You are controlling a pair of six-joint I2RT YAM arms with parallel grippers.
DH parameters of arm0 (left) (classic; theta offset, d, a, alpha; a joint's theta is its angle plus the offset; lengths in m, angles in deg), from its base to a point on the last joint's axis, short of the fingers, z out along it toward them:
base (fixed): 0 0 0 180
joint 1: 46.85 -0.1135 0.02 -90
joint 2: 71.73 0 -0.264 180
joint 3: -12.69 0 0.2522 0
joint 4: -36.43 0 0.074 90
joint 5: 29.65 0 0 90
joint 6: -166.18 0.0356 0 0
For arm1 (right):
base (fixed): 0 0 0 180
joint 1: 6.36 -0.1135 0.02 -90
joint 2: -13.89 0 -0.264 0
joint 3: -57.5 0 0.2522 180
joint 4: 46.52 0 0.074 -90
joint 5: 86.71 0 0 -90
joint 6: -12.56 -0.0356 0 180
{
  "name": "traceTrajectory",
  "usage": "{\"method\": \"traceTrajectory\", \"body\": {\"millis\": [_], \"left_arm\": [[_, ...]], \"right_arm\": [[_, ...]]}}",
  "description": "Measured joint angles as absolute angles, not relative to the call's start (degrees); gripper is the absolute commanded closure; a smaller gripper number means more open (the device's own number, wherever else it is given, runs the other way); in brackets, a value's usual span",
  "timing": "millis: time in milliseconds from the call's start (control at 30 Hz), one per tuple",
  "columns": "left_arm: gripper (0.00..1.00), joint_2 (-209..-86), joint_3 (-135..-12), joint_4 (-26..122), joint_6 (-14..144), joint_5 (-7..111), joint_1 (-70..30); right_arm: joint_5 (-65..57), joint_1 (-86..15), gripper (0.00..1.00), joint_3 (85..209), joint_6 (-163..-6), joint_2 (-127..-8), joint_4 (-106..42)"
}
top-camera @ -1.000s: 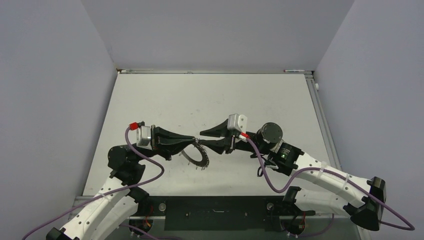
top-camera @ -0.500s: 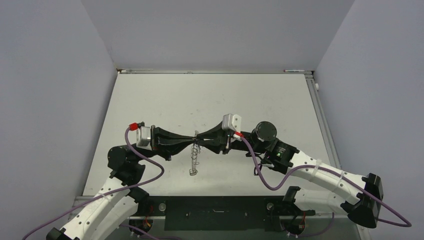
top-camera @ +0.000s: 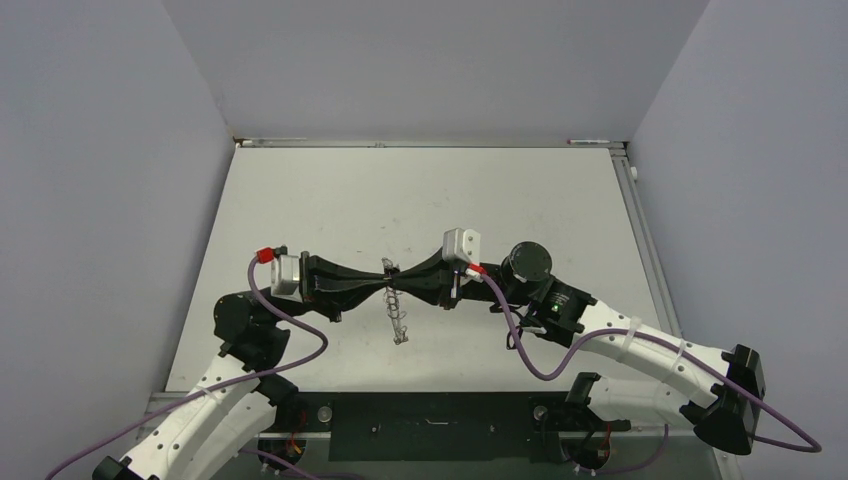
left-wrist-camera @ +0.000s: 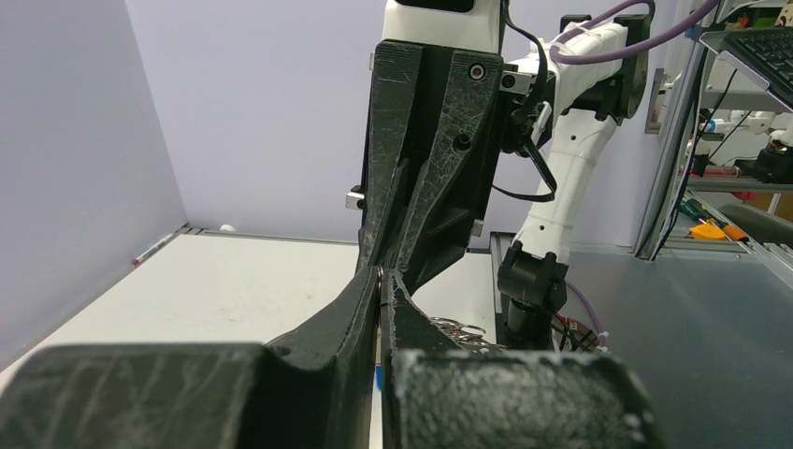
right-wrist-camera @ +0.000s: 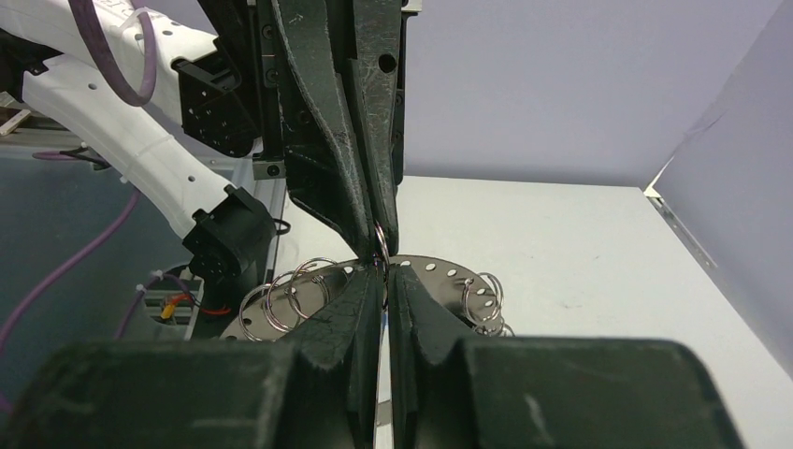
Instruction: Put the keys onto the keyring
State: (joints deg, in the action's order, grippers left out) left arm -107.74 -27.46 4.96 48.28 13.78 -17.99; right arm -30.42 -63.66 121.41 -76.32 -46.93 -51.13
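Observation:
My two grippers meet tip to tip above the middle of the table. The left gripper (top-camera: 384, 281) is shut on a small wire loop (right-wrist-camera: 381, 241) of the keyring (top-camera: 399, 318). From that loop the grey ring hangs edge-on below the tips. The right gripper (top-camera: 397, 278) is shut on the same spot at the ring's rim. In the right wrist view the perforated ring plate (right-wrist-camera: 439, 271) with several wire loops lies just behind my closed right gripper (right-wrist-camera: 384, 281). The left wrist view shows my left gripper (left-wrist-camera: 384, 278) shut, with loops (left-wrist-camera: 458, 329) beyond it. The keys are hidden.
The white table (top-camera: 500, 200) has grey walls on three sides. A thin pen-like stick (top-camera: 590, 141) lies along its back edge. The black mounting plate (top-camera: 440, 410) and both arm bases sit at the near edge.
The right gripper moved left to meet the left gripper's tips and closed there. The keyring swung from a tilted, face-up pose to hanging edge-on.

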Motion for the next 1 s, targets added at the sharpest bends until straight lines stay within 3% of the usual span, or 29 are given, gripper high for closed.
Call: {"method": "traceTrajectory", "body": {"millis": [200,667,1000], "left_arm": [[0.99,-107.74,-27.46,4.39,48.30,13.63,-17.99],[0.81,-106.74,-27.46,6.10,50.55,14.68,-17.99],[0.54,-103.77,-28.86,18.32,60.30,15.03,-17.99]], "right_arm": [[-31.10,-63.66,0.95,121.41,-75.99,-46.95,-51.64],[-32.06,-63.33,0.95,121.41,-74.00,-47.08,-50.89],[-30.53,-63.33,0.95,122.57,-70.94,-47.08,-44.75]]}}
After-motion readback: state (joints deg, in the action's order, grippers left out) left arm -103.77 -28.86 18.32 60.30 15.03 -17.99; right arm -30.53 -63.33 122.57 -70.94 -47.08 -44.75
